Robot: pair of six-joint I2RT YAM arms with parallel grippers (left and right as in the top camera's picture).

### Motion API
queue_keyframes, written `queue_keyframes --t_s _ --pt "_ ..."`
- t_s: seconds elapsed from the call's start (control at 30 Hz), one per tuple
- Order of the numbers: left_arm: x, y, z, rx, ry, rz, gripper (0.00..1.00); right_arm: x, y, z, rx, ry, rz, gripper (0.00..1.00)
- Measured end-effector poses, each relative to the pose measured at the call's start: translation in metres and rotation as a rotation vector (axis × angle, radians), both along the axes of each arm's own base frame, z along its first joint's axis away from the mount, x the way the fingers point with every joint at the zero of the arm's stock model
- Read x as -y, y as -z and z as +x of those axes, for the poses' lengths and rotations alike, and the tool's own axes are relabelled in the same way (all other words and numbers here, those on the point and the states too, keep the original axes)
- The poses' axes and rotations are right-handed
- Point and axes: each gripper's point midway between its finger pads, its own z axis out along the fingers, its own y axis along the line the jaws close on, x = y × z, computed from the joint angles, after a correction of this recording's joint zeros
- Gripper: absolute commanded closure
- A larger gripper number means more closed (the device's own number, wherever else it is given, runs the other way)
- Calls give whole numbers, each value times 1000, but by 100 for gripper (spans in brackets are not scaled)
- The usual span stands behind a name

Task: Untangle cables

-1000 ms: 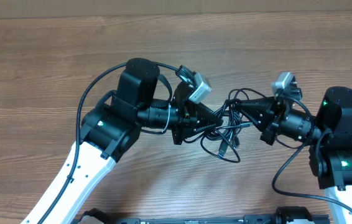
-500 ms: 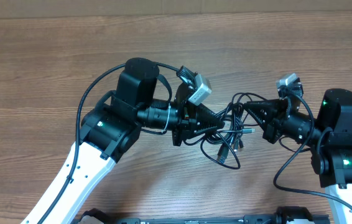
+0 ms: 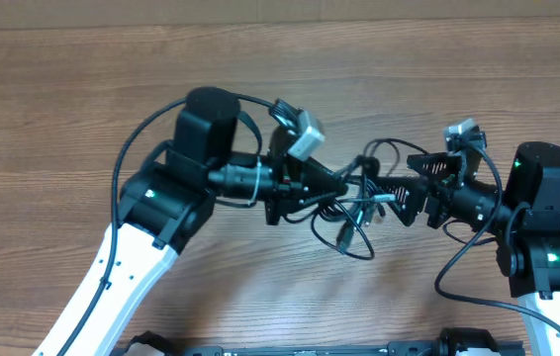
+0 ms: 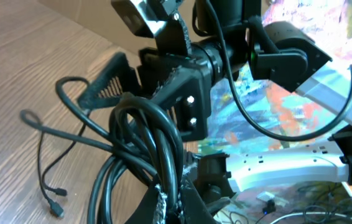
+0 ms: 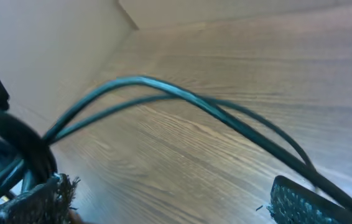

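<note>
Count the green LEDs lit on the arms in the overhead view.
3. A left LED on the left arm's black housing. Two on the right arm: an upper LED on its black top housing, a lower LED below it. Others may be hidden.

Seen from overhead, the cables [image 3: 359, 203] bunch into one dark knot at the centre. Which cord crosses which cannot be told, and the plug ends are too small to sort. The left hand [image 3: 347, 188] covers its own contact with that knot. In the left wrist view the fingertips [image 4: 163, 208] show at 6 o'clock, closed on the cables, so the grip itself is in frame. In the right wrist view the pads [image 5: 30, 202] are clipped at 7 and 5 o'clock. The cords nearest the lens are blurred, and the bundle runs off the frame at 9 o'clock.
</note>
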Motion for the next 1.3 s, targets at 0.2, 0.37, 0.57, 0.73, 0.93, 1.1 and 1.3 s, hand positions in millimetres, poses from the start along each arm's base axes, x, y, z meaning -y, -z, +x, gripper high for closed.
queue_keyframes --t_s 0.2,0.37,0.57,0.73,0.93,1.1,1.3 --pt "-16 -10 1 17 49 -61 96 3 -9 -3 -56 8 107 0" --pt "-16 -15 -8 23 101 -89 96 -10 -27 -14 -25 -106 191 0" --pt "-16 -17 -12 25 125 -102 96 -15 -33 -21 -29 -155 228 0" --pt "-16 -17 -13 25 128 -103 96 -16 -34 -22 -30 -162 233 1" --pt "-14 -17 -15 29 138 -105 96 -17 -34 -23 -29 -168 236 1" --pt "-4 -20 -26 52 184 -115 96 -17 -34 -23 -20 -171 230 1" --pt "-3 -21 -27 59 189 -117 96 -15 -31 -21 -26 -154 219 3"
